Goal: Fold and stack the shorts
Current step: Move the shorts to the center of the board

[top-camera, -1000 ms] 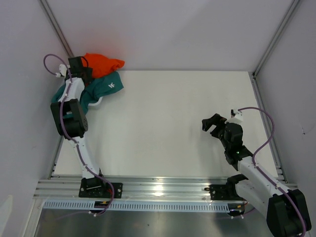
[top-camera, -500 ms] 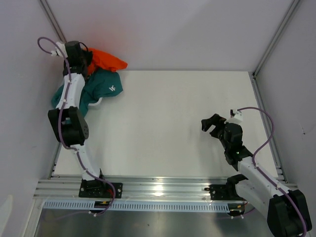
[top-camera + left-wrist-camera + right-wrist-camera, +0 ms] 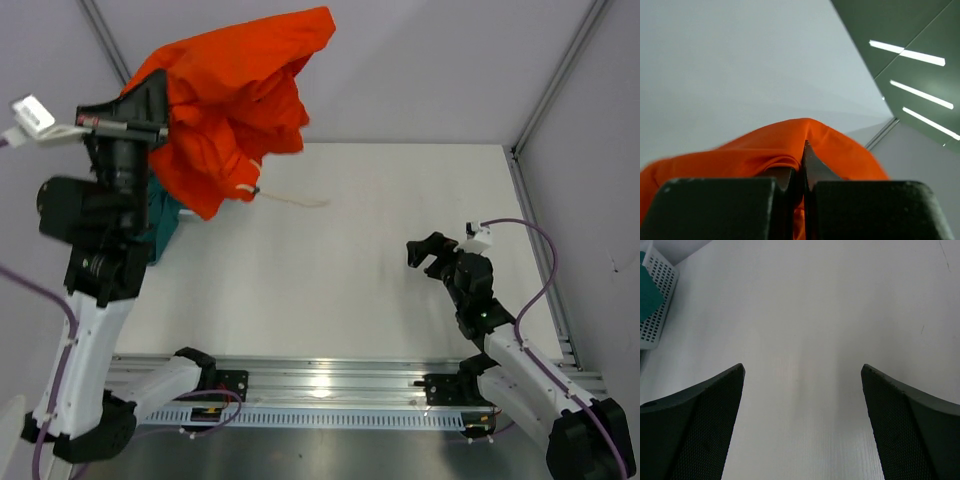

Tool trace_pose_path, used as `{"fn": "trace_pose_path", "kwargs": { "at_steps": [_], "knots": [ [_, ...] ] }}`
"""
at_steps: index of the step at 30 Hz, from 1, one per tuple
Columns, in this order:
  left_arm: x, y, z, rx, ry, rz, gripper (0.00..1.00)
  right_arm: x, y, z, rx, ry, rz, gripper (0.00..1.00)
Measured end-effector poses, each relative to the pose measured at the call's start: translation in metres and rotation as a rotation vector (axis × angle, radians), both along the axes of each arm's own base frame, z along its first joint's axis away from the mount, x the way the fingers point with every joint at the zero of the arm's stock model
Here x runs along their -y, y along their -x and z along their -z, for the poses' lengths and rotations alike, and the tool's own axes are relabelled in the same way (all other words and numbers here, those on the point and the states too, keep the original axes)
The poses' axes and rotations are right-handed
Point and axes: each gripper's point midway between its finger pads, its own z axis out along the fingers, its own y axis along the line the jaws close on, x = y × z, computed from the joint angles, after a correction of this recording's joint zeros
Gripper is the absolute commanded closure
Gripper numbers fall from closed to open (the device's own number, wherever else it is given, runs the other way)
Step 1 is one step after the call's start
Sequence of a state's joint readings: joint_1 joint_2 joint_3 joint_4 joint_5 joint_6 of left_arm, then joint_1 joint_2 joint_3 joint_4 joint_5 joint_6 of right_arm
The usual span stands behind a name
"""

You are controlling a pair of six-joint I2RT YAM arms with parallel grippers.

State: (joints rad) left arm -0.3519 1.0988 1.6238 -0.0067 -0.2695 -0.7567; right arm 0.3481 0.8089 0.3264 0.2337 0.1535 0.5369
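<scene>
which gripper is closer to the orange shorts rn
Left. The left gripper is shut on the orange shorts, holding them raised at the far left; the right gripper is open, low over the table on the right, apart from them.

In the overhead view most of the teal shorts (image 3: 162, 226) are hidden behind the left arm (image 3: 100, 250) and the hanging orange shorts (image 3: 230, 110). Only a narrow strip shows, too little to tell how they lie. From above, the orange folds also cover the tips of the left gripper (image 3: 804, 150). In its own wrist view the cloth runs behind the fingers and off the left edge, so how much is pinched cannot be told. The drawstring (image 3: 290, 201) is a thin, blurred line with an unclear free end. In the right wrist view the basket (image 3: 656, 300) is cut off by the left edge. A patch of teal cloth there is cut off too, and whether it lies in or over the basket cannot be told.
</scene>
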Motion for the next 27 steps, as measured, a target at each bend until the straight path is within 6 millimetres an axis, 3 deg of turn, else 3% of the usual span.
{"fn": "trace_pose_path", "kwargs": {
  "at_steps": [2, 3, 5, 7, 13, 16, 19, 22, 27],
  "knots": [
    [-0.014, 0.039, -0.001, 0.059, 0.062, 0.007, 1.0, 0.001, 0.002, -0.004, 0.012, 0.002, -0.001, 0.0],
    [-0.016, 0.053, 0.008, 0.058, 0.082, 0.024, 1.0, 0.001, 0.004, -0.006, 0.017, 0.003, -0.001, 0.01],
    [-0.011, 0.064, 0.031, 0.029, 0.111, 0.074, 1.0, 0.004, 0.007, -0.011, 0.028, 0.006, 0.004, 0.0],
    [0.001, 0.063, 0.069, -0.042, 0.127, 0.133, 1.0, 0.007, 0.011, -0.018, 0.037, 0.009, 0.015, 0.01],
    [0.073, 0.05, 0.215, -0.394, 0.088, 0.327, 1.0, 0.013, 0.021, -0.049, 0.087, -0.005, 0.029, 0.0],
    [0.099, 0.057, 0.286, -0.56, 0.04, 0.372, 1.0, 0.014, 0.027, -0.047, 0.066, -0.003, 0.024, 0.0],
    [0.108, 0.055, 0.335, -0.672, 0.017, 0.36, 1.0, 0.011, 0.033, -0.039, 0.032, 0.0, -0.002, 0.0],
    [0.11, 0.046, 0.361, -0.739, 0.005, 0.316, 1.0, 0.003, 0.037, -0.03, -0.006, 0.001, -0.055, 0.03],
    [0.119, 0.035, 0.378, -0.792, -0.022, 0.291, 1.0, -0.015, 0.04, -0.017, -0.069, 0.008, -0.151, 0.05]
  ]
}}
